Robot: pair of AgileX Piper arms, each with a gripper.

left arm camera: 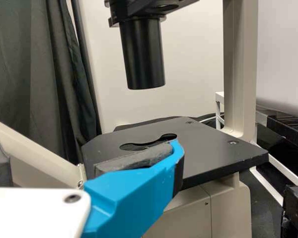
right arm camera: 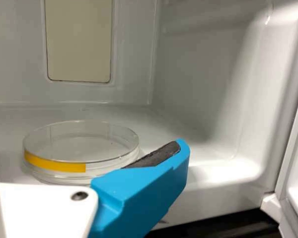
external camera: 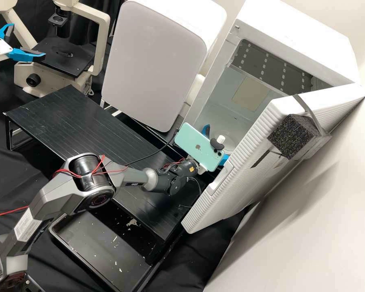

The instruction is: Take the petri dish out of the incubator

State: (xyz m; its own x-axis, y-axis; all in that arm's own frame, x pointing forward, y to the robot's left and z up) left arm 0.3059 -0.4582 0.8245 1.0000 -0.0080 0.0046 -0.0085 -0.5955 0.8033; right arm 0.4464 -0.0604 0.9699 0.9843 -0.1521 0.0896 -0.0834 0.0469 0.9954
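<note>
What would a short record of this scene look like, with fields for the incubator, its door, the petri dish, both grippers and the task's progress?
incubator: white box, at the bench
door: incubator door open
dish: clear petri dish with a yellow strip on its side
dish location: on the incubator's inner floor
right gripper: right gripper at the dish, fingers open
left gripper: left gripper near the microscope, fingers open
task progress: dish not yet taken out
</note>
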